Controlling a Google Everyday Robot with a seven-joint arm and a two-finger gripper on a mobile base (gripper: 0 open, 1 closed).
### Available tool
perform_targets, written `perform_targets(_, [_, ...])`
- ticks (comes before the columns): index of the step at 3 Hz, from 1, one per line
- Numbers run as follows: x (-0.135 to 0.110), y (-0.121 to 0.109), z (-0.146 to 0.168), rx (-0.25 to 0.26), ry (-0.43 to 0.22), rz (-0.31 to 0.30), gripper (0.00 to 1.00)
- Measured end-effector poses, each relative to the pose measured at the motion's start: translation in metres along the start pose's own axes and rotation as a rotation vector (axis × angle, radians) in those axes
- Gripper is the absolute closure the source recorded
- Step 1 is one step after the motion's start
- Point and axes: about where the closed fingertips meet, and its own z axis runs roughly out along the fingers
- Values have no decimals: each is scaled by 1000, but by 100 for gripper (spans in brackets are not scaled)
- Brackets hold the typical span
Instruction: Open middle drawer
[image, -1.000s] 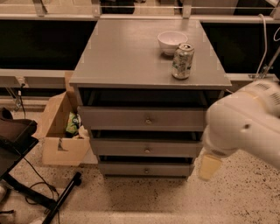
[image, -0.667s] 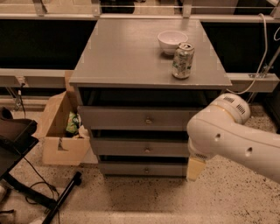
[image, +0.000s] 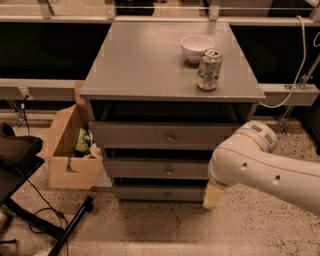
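Observation:
The grey cabinet has three drawers stacked one above the other. The middle drawer (image: 150, 169) has a flat grey front with a small round metal knob (image: 168, 172) at its centre, and it sits closed. The top drawer (image: 145, 135) and the bottom drawer (image: 150, 193) are closed too. My white arm (image: 260, 167) comes in from the lower right and covers the right ends of the middle and bottom drawer fronts. Its beige end piece (image: 214, 195) hangs down beside the bottom drawer. The gripper itself is in view.
A white bowl (image: 197, 47) and a drink can (image: 209, 69) stand on the cabinet top (image: 145, 60). An open cardboard box (image: 70, 150) with items sits on the floor at the left. A black stand with cables (image: 30, 200) is at the lower left. A white cable (image: 300, 65) hangs at the right.
My arm has swung further left and lower across the cabinet's right side. The drawers have not moved.

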Motion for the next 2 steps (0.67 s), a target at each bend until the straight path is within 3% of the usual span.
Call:
perform_targets(1, [-9,-6,27,-29,11,7,0])
perform_targets(2, [-18,-7,87,-82,21,5,0])
